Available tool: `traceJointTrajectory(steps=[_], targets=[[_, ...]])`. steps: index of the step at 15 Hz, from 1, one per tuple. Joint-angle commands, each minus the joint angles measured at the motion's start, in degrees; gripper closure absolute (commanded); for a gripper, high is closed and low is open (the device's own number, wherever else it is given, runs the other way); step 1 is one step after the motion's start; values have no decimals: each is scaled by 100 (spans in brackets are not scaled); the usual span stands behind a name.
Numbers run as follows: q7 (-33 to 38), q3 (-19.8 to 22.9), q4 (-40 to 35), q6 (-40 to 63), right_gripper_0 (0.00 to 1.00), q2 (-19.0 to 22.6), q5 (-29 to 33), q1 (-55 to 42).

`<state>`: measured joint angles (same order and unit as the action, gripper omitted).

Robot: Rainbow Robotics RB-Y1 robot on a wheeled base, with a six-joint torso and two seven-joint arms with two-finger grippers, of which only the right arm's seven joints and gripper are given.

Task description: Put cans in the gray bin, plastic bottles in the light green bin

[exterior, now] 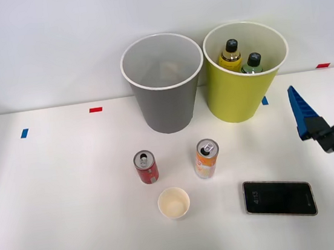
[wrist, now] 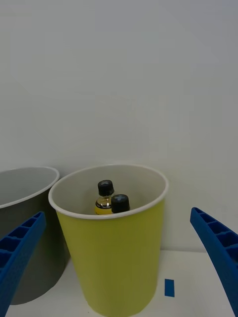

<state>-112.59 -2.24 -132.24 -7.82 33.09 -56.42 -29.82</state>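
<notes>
- The two bins stand side by side at the back of the table (exterior: 55, 206).
- Both bottles (exterior: 241, 58) stand in the right bin (exterior: 243, 100).
- Two cans (exterior: 176, 163) stand in front of the left bin (exterior: 166, 107).
- A cup (exterior: 173, 203) sits in front of the cans, a phone (exterior: 279, 198) to its right.

White table (exterior: 69, 222) with both bins standing at the back, gray bin (exterior: 166, 107) next to the light green bin (exterior: 237, 101). Closer in: red can (exterior: 146, 168), orange-and-white can (exterior: 206, 158), cream paper cup (exterior: 173, 203), phone (exterior: 279, 198) lying flat, plus some red and blue tape marks (exterior: 95, 109).

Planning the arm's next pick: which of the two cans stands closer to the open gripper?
The orange-and-white can. It stands on the side of the right gripper; the red can is farther left, beyond it.
</notes>
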Motion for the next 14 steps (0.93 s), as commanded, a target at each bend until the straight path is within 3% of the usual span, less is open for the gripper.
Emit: traceJointTrajectory(steps=[1,10,14], targets=[[-96,-48,-30,-44,0,-531,158,-428],[-281,-435,14,-53,0,-1876,685,-1527],[-404,-461,14,18,0,-2017,888,-1571]])
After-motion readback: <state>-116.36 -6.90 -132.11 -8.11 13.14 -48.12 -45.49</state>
